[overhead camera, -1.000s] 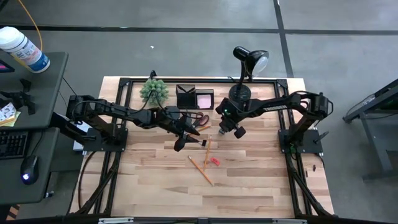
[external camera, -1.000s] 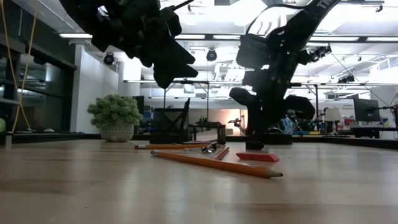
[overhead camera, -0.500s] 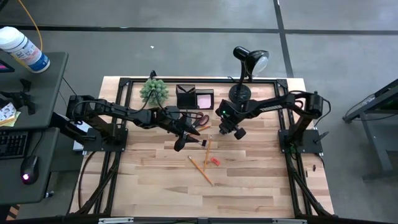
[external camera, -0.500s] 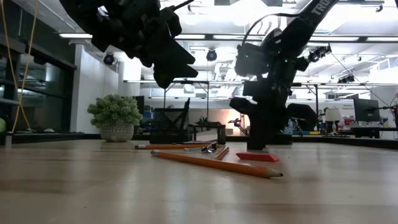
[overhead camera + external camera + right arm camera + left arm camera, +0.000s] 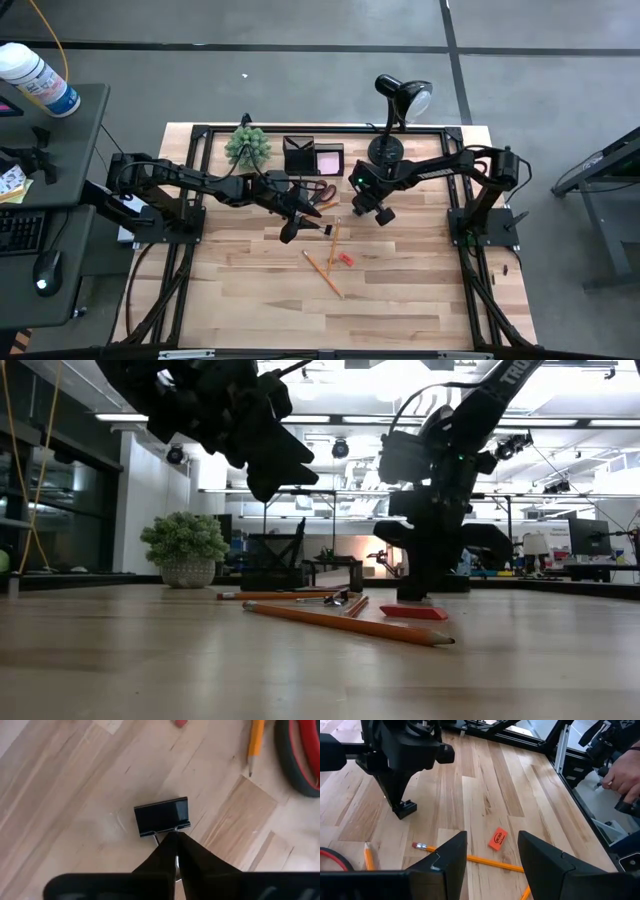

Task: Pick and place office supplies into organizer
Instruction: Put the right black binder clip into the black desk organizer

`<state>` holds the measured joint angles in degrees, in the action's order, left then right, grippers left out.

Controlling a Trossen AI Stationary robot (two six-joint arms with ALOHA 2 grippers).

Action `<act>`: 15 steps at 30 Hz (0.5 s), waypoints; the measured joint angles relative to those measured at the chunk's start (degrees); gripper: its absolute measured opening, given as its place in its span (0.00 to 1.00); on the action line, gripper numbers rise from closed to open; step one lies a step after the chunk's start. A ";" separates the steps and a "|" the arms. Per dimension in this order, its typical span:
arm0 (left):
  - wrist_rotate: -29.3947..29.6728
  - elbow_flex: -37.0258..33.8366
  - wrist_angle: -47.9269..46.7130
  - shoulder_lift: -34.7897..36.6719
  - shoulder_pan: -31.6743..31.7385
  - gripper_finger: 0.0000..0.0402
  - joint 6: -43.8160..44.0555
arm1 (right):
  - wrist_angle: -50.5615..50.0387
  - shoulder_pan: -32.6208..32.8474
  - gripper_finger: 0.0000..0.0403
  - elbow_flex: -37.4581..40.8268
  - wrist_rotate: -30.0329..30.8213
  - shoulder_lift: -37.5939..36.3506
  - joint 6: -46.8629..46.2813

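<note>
A small black binder clip [image 5: 161,816] lies on the wood table between the scissors and the table's right side, and my right gripper [image 5: 357,211] is shut on it from above. The left wrist view shows the same clip [image 5: 405,809] under those fingers. My left gripper [image 5: 492,855] hovers open above the table's middle, nothing between its fingers. Below it lie two orange pencils [image 5: 322,272] [image 5: 334,238] and a red eraser [image 5: 497,839]. Orange-handled scissors [image 5: 320,190] lie in front of the black organizer [image 5: 298,155], which stands beside a pink sticky-note pad [image 5: 329,160]. My right gripper pinches the clip's wire handle [image 5: 165,836] between its two fingertips, right behind the black body. The fingers come steeply from above, slanting down. The clip's body rests on the table.
A green spiky plant [image 5: 247,145] and a black desk lamp [image 5: 392,120] stand at the far edge on either side of the organizer. A person's hand [image 5: 625,775] shows beyond the table's near frame. Bare wood lies toward the near edge.
My right gripper has come down a little onto the clip, rolled slightly, and shut on its wire handle. The clip has stayed on the table.
</note>
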<state>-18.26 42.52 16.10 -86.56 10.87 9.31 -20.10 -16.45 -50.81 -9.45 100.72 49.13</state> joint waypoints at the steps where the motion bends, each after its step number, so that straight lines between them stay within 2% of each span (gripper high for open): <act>1: 0.02 0.00 0.01 0.00 0.00 0.41 -0.01 | -0.22 0.02 0.01 0.02 0.22 -0.26 -1.01; 9: 1.62 0.24 0.40 -0.02 0.04 0.41 -0.20 | -5.56 -0.04 0.00 -3.01 3.68 -4.20 -5.61; 15: 2.53 2.29 0.41 -0.02 0.04 0.41 -2.28 | -10.20 0.26 0.00 -6.50 3.95 -7.40 -9.71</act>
<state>-15.73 44.81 16.51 -86.59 10.92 7.03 -30.30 -16.19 -57.31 -5.50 93.32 39.42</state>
